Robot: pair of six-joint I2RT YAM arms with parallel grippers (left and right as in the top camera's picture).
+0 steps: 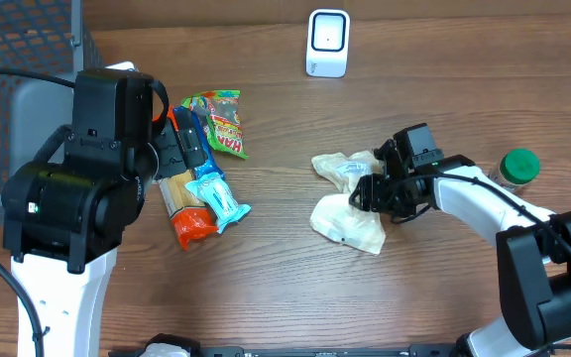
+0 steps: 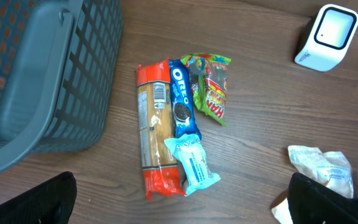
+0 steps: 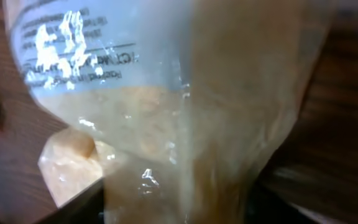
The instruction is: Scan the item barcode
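A clear bag of tan food (image 1: 348, 223) lies right of centre, with a second crumpled bag (image 1: 343, 167) just behind it. My right gripper (image 1: 370, 193) is down between the two. In the right wrist view the clear printed bag (image 3: 166, 93) fills the frame and runs down between the fingers of the right gripper (image 3: 179, 208), which are closing on its lower part. The white scanner (image 1: 327, 43) stands at the back edge, also in the left wrist view (image 2: 327, 37). My left gripper (image 2: 182, 205) hangs open above the snack pile, holding nothing.
A snack pile lies left of centre: a red-ended pasta packet (image 2: 154, 137), an Oreo pack (image 2: 182, 102), a Haribo bag (image 2: 211, 87) and a light blue packet (image 2: 192, 165). A grey basket (image 2: 36, 74) stands at the far left. A green-lidded jar (image 1: 516, 167) stands by the right arm.
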